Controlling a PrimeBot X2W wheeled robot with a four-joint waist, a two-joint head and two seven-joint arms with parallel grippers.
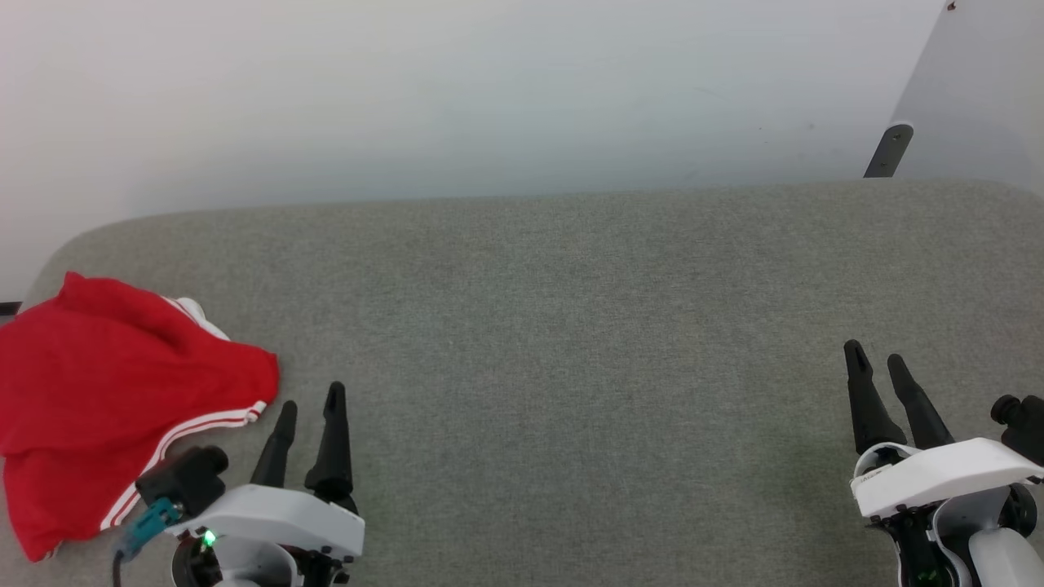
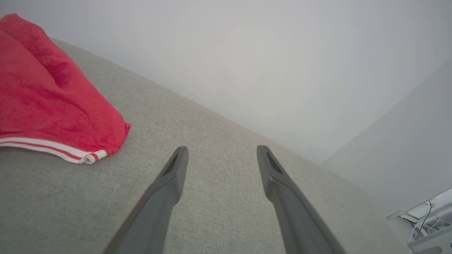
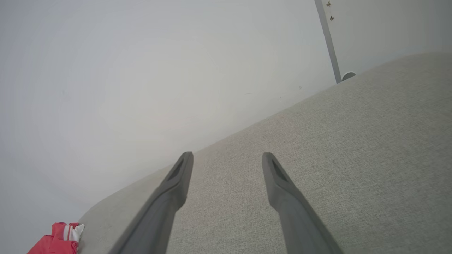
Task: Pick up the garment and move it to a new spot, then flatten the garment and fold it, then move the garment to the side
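The garment (image 1: 106, 399) is a red shirt with red-and-white striped trim, lying bunched at the far left of the grey fabric surface (image 1: 571, 326). Its print is hidden in the folds. In the left wrist view the garment (image 2: 49, 95) lies at the upper left, and in the right wrist view a small bit of the garment (image 3: 60, 240) peeks in at the bottom left. My left gripper (image 1: 310, 397) is open just right of the garment's striped hem, not touching it. Far off at the lower right, my right gripper (image 1: 875, 355) is open with nothing between its fingers.
A pale wall (image 1: 489, 90) runs behind the padded surface's rounded far edge. A grey bracket (image 1: 889, 151) stands against the wall at the back right. Some white equipment with cables (image 2: 427, 225) sits beyond the surface's end in the left wrist view.
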